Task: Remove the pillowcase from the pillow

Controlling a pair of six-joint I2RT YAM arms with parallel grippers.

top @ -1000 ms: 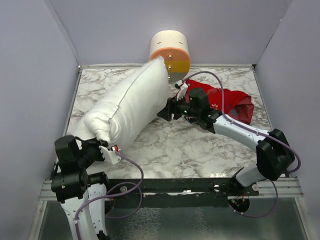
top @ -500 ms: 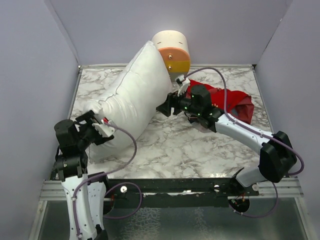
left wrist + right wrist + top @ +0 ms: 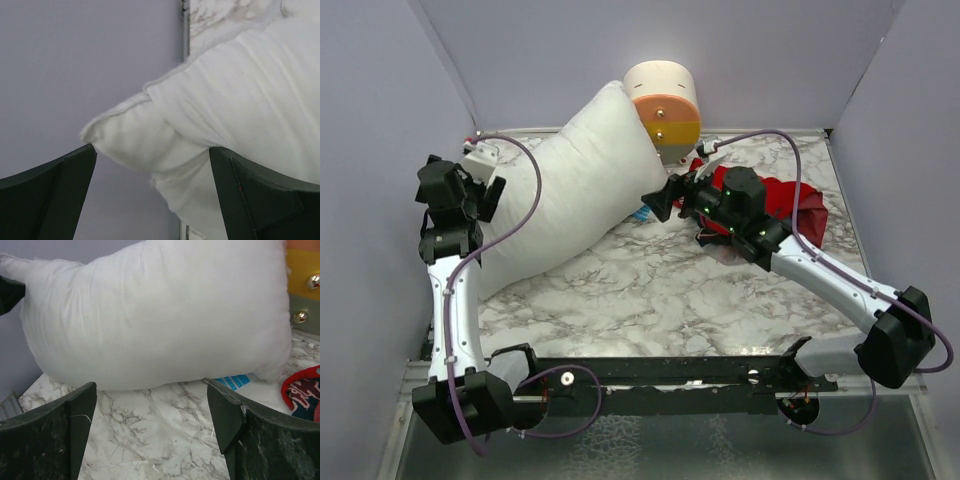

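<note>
On marble surface (image 3: 670, 290), plump white pillow (image 3: 570, 190) still in its white pillowcase, crumpled red item (image 3: 785, 205) lying apart. Both left tool (image 3: 152, 150) and right tool (image 3: 150, 385) spread wide, nothing gripped. Tip: back out straight, avoid snagging seams.

red item partly hidden behind right arm (image 3: 810, 265), cylinder (image 3: 665, 100) partly behind pillow (image 3: 570, 190), blue scrap (image 3: 235, 381) unidentifiable

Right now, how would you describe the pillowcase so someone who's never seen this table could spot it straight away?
Start at the marble table and go to its left part, left of the cream-and-orange cylinder. There a cloth cover, the pillowcase, sits on the big pillow by the left arm. It is white, unlike the bright red thing on the right.
</note>
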